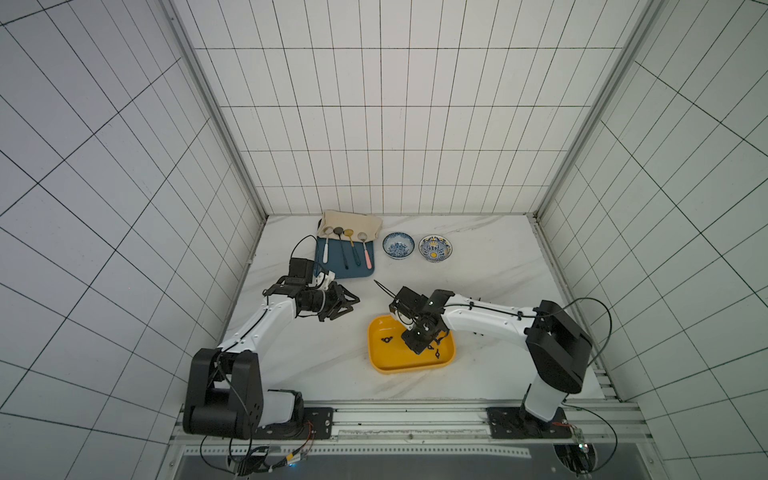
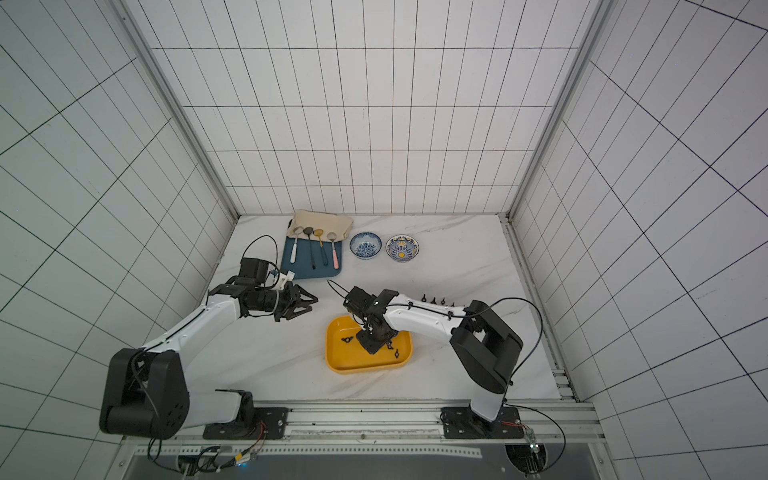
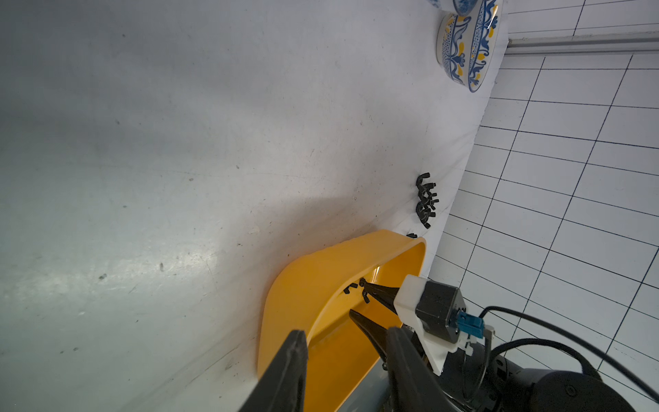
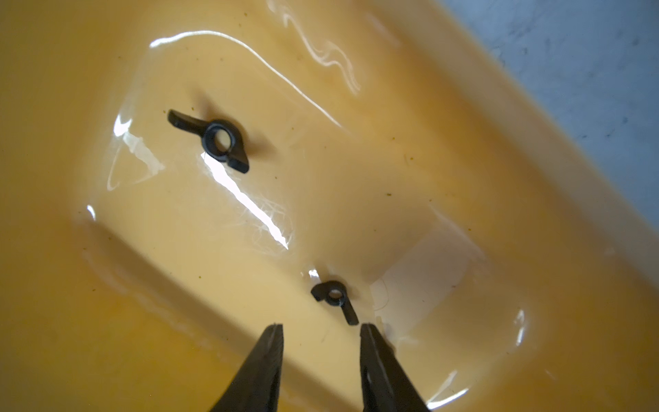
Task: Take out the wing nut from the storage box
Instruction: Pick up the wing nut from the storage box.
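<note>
**Reaching into the storage box, no wing nut gripped yet**

Hovering low inside the yellow storage box (image 1: 390, 362), which sits toward the front edge of the worktop (image 1: 498, 270) and about midway across, the right gripper (image 4: 321, 326) has its jaws partly open with nothing between them. The nearest wing nut (image 4: 335, 298) lies flat on the box floor just beyond the tips, one wing pointing back at them. A second wing nut (image 4: 217, 141) lies farther off, near the box's end wall.

The left gripper (image 1: 355, 304) hangs above bare worktop left of the middle, also partly open and empty.

A row of wing nuts (image 2: 434, 300) already stands on the worktop toward the right edge, behind the right arm. The task therefore looks well under way, with at least two nuts to go. The next step is likely closing on the nearest nut and lifting it out.
</note>
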Available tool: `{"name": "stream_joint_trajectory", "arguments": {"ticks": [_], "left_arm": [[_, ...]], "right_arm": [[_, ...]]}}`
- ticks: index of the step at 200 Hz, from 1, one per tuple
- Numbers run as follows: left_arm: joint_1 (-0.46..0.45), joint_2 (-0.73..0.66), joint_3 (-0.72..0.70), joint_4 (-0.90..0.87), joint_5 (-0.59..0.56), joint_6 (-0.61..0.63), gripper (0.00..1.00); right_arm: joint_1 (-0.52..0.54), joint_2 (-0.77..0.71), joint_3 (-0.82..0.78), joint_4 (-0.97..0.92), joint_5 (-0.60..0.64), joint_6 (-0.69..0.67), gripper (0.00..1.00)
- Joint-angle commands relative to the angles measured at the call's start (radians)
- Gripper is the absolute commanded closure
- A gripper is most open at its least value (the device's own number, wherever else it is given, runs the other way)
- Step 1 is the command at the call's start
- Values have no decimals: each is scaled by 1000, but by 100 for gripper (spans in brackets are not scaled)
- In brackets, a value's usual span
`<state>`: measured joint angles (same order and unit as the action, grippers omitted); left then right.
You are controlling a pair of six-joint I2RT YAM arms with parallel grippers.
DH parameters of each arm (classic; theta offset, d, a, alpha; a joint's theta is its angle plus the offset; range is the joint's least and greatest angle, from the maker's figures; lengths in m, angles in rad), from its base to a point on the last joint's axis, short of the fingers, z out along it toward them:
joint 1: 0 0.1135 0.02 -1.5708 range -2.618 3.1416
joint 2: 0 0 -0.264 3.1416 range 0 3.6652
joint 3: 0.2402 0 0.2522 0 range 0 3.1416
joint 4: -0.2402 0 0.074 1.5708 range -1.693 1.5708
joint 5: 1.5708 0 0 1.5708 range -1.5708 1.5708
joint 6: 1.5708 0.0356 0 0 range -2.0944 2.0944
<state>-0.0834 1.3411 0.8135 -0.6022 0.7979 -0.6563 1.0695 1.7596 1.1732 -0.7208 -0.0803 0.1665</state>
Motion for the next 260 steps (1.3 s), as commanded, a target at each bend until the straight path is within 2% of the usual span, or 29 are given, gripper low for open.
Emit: {"name": "stream_joint_trajectory", "arguments": {"ticks": [1, 95, 164, 232, 260], "left_arm": [[-3, -7, -7, 22, 8, 20, 60], [-4, -2, -11, 23, 3, 23, 60], [-3, 1, -11, 28, 3, 23, 60], [-4, 4, -10, 29, 3, 21, 60], [-3, 6, -10, 30, 2, 21, 60]], "right_arm": [[9, 28, -12, 20, 13, -32, 60], [9, 86, 12, 41, 43, -55, 61], [4, 121, 31, 68, 51, -35, 74], [-60, 159, 72, 59, 68, 110, 81], [-82, 169, 85, 37, 75, 191, 79]]}}
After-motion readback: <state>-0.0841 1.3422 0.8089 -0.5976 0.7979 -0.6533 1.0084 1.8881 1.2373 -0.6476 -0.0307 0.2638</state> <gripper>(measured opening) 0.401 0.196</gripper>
